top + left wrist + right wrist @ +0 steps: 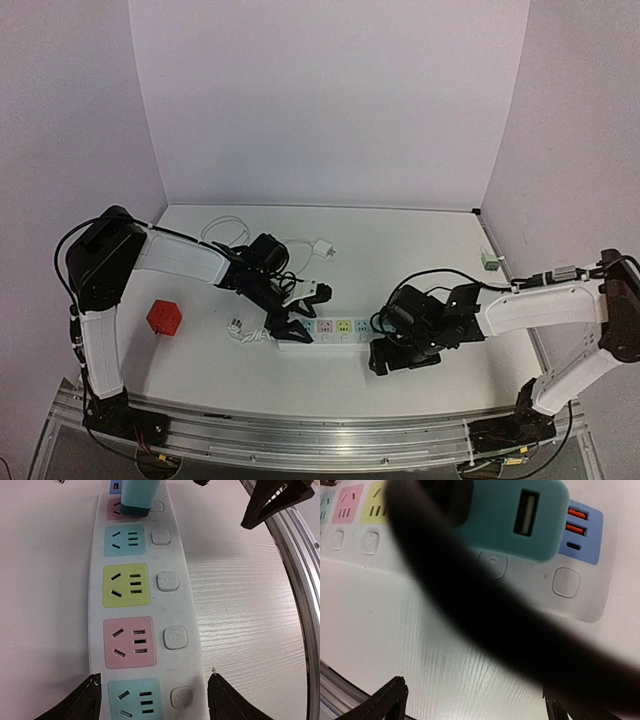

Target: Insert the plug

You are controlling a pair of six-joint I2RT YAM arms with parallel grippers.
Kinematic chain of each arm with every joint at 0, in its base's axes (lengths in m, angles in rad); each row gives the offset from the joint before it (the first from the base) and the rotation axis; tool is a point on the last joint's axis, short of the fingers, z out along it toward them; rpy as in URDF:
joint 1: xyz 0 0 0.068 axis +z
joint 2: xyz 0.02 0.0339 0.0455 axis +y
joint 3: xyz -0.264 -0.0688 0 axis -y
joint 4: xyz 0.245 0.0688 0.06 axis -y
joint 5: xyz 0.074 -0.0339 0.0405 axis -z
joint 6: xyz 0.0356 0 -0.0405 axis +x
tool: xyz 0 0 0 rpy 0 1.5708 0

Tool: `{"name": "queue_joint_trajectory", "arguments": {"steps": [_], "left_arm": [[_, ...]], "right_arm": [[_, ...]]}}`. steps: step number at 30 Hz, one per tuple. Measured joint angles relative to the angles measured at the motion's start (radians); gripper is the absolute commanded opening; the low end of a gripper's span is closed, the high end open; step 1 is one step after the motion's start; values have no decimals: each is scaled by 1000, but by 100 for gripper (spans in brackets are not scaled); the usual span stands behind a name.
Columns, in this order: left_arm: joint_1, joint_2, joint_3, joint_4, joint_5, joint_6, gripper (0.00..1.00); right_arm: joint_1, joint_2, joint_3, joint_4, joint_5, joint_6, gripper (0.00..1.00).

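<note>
**A:** Right gripper [475, 700]: jaws wide. Its fingers [392, 697] sit at the two lower corners of the wrist view. Between them is only table [380, 630] and a blurred black cable [470, 610] crossing close to the lens.

**B:** And the plug [520, 520]?

**A:** Teal, with a USB port on its top face. It lies ahead of those fingers, outside the gap, untouched, and stands upright in the strip [175, 595].

**B:** Which socket?

**A:** The pink socket [114, 509] at the strip's right end, last before the blue USB panel [582, 535]. The plug's base meets the socket face as far as the left wrist view shows. The prongs are hidden.

**B:** Left gripper [152, 697]?

**A:** It straddles the strip's other end, its fingers [82, 697] one at each long edge, jaws fairly wide. The tips lie right at the edges. Whether they press on the strip, I cannot tell.

**B:** Between it and the plug?

**A:** Four free sockets. A blue one [134, 697] sits between the fingers, then pink, yellow and blue. Each has a white button [167, 580] beside it.

**B:** Farther out?

**A:** From above, the strip lies crosswise on the near half of the table, between the two arms. A red cube [165, 317] sits to its left, well apart. A white charger [323, 250] with a looped lead lies behind it.
</note>
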Motion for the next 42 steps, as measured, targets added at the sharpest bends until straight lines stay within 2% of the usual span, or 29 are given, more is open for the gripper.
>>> {"name": "queue_joint_trajectory", "arguments": {"steps": [8, 13, 16, 18, 23, 29, 31, 36, 42], "left_arm": [[0, -8, -21, 15, 1, 2, 73], [0, -8, -21, 20, 1, 2, 73], [0, -8, -21, 20, 1, 2, 73], [0, -8, -21, 20, 1, 2, 73], [0, -8, -22, 20, 1, 2, 73], [0, -13, -24, 20, 1, 2, 73], [0, -14, -24, 21, 1, 2, 73], [0, -14, -29, 21, 2, 2, 73], [0, -16, -29, 21, 1, 2, 73]], "right_arm": [[-6, -138, -6, -63, -131, -33, 89], [-28, -161, -6, -89, -292, -73, 72], [-72, -179, 1, -107, -363, -88, 70], [-124, -196, 17, -118, -394, -93, 72], [-249, -217, 114, -127, -426, -101, 84], [-298, -176, 226, -132, -495, -111, 95], [-316, -139, 275, -168, -476, -107, 96], [-335, -12, 418, -295, -355, -74, 86], [-320, 111, 506, -404, -246, -50, 89]]}}
